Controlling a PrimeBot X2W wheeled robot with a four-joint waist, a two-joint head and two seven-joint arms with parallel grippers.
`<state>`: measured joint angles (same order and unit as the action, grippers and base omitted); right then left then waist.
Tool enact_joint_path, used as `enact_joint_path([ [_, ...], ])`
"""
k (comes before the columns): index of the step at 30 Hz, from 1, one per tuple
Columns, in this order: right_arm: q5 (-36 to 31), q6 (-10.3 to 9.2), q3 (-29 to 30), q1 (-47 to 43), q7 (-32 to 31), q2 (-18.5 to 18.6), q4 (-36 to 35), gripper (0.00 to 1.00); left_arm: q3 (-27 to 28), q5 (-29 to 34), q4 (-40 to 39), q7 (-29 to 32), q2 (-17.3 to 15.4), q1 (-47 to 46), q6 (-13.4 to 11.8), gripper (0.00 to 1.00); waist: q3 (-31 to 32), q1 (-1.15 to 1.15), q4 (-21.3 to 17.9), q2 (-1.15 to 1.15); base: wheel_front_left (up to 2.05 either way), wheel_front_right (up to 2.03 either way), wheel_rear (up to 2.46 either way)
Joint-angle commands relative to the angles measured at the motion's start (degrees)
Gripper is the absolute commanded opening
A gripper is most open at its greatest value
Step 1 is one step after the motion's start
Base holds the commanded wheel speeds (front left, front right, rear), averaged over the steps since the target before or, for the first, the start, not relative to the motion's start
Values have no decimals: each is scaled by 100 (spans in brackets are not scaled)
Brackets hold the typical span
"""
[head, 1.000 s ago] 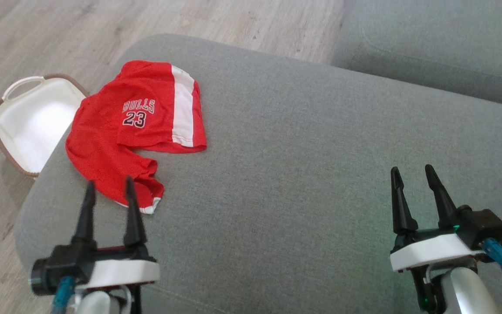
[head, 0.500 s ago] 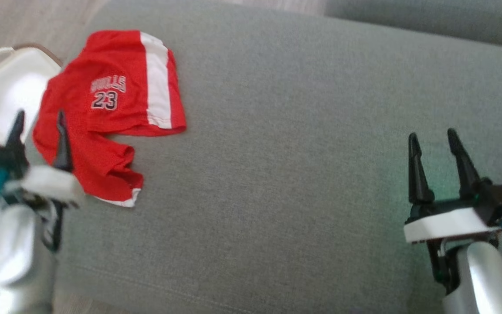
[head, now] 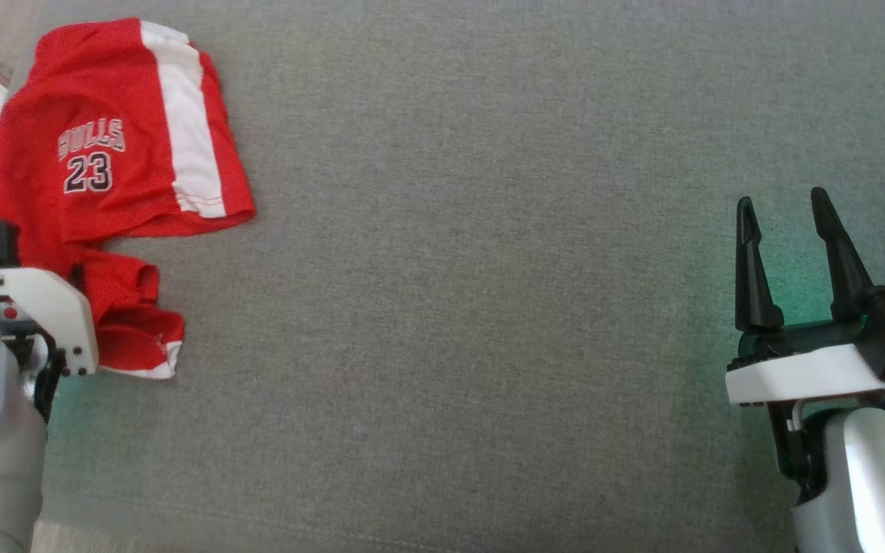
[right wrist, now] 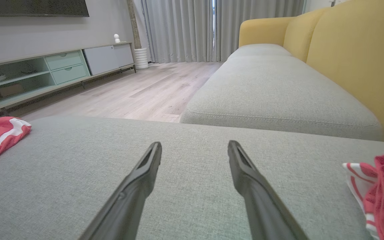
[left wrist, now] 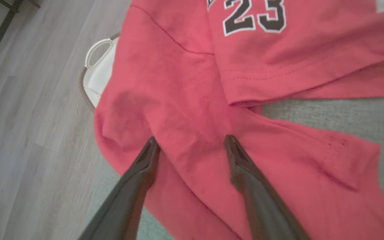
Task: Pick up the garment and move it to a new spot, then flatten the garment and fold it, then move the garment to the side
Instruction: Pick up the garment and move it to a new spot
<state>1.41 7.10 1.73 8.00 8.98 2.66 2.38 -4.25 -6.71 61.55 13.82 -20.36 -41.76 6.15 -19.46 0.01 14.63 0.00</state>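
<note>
While the crumpled red-and-white garment [head: 104, 153] lay at ten o'clock on the grey fabric cushion [head: 488, 307], the left gripper [left wrist: 191, 139] was spread empty over it. The right gripper [head: 782, 198] was spread empty at four o'clock.

Layout of the seat, as you see it from the head camera. The garment [head: 104, 153] lies on the cushion [head: 488, 307] at its far left, reaching the left edge. The tub [left wrist: 95, 66] stands on the floor [left wrist: 28, 133] just beside that edge, partly behind the garment. Your left gripper [left wrist: 191, 140] is over the garment's near part. Your right gripper [head: 780, 200] is over the cushion's right side, well apart from the garment. A second cloth [right wrist: 382, 190] lies right of that gripper. Beyond the cushion sits another seat cushion [right wrist: 272, 90], with the backrest [right wrist: 355, 66] to its right.
</note>
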Motion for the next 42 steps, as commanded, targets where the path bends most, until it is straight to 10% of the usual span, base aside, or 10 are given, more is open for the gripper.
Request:
enact_joint_path([
  [1,-56,39,-151,190,-24,21,-221,100,156,-62,-76,20,-374,-259,12,100,-55,-1,-52,0,0,0,0],
  [6,-61,39,-116,196,-40,21,-296,100,163,-306,423,445,-237,-361,83,98,-121,-1,-114,0,0,0,0],
  [7,-59,39,-110,201,-40,21,-300,100,143,-363,494,545,-207,-372,101,8,-125,-1,-122,0,0,0,0],
  [8,-56,39,-103,210,-39,21,-300,100,114,-419,525,588,-183,-385,115,0,-127,-1,-129,0,0,0,0],
  [28,462,39,-240,430,398,21,432,100,-1757,-2540,-2559,-328,367,-466,133,0,444,-1,-806,0,0,0,0],
  [42,771,39,-395,663,577,21,749,100,-2569,-2574,-3778,-252,1485,-605,-93,0,387,-1,-1646,0,0,0,0],
])
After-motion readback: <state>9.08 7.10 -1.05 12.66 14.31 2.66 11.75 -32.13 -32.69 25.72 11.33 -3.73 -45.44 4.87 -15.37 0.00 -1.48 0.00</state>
